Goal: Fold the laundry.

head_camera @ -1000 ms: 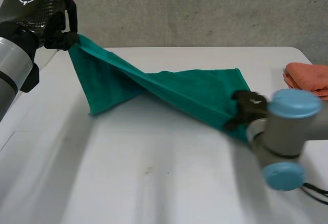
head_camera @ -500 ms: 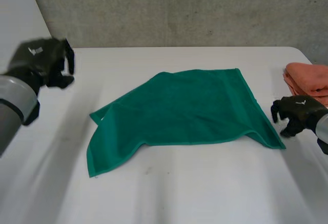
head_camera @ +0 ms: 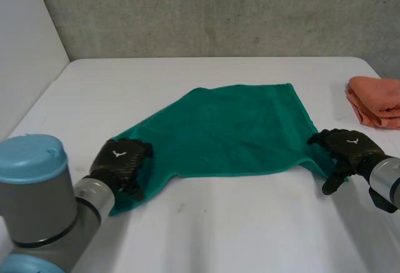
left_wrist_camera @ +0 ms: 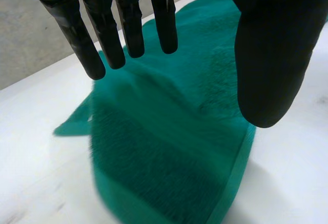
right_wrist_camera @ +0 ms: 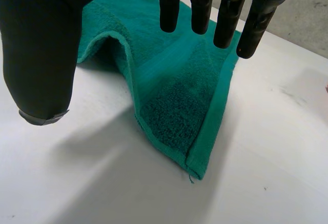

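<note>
Green towel lies spread at middle of desk. Your left hand is over its near-left corner, right hand over near-right; fingers on both straight, holding nothing. Pinch each hem squarely (right corner humps up), lift both together, carry evenly to towel's far edge.

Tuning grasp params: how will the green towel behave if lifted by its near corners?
Probably floppy: the green towel buckles into a raised ridge by the right hand. Thin hemmed edge suggests it's light. Terry pile looks grippy, so slipping seems unlikely.
</note>
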You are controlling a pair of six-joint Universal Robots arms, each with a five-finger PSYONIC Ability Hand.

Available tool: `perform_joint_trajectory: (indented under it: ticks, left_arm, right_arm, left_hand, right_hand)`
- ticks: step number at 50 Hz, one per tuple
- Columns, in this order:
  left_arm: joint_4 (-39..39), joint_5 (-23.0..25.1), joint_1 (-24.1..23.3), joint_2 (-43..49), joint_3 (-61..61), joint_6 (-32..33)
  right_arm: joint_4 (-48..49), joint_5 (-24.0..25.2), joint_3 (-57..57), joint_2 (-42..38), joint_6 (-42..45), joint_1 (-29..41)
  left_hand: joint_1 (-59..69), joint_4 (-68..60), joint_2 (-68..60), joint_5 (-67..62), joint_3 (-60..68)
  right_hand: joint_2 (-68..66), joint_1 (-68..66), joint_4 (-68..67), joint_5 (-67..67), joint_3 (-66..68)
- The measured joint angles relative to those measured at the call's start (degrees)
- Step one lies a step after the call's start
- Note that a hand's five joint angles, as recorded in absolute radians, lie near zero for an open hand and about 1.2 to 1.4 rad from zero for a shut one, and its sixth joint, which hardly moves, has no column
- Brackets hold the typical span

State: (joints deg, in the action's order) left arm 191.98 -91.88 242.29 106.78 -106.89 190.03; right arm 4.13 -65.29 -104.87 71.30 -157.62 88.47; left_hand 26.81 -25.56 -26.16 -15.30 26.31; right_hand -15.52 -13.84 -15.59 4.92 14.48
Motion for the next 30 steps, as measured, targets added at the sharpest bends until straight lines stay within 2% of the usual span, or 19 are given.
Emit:
perform_joint_trajectory:
  ticks: [13, 23, 30]
  left_arm:
    - [4.2, -0.9, -6.5, 12.1, 11.6, -1.2]
    - [3.7, -8.9, -9.1, 21.3, 21.3, -0.1]
    - [3.8, -12.5, -9.2, 24.8, 24.4, 3.6]
  right_arm:
    - [3.1, -1.0, -1.8, 0.0, 0.0, 0.9]
    - [3.8, -4.5, -0.9, -0.3, 0.3, 4.7]
    - [4.0, -5.0, -0.7, -0.9, 0.6, 6.0]
  left_hand:
    - [-3.3, 3.6, 3.6, 3.5, -3.7]
    - [-3.3, 3.2, 3.4, 2.9, -3.5]
    - [4.2, -5.2, -4.5, -5.4, 4.4]
  right_hand:
    - [0.0, 0.0, 0.0, 0.0, 0.0]
    - [0.0, 0.0, 0.0, 0.0, 0.0]
    - [0.0, 0.0, 0.0, 0.0, 0.0]
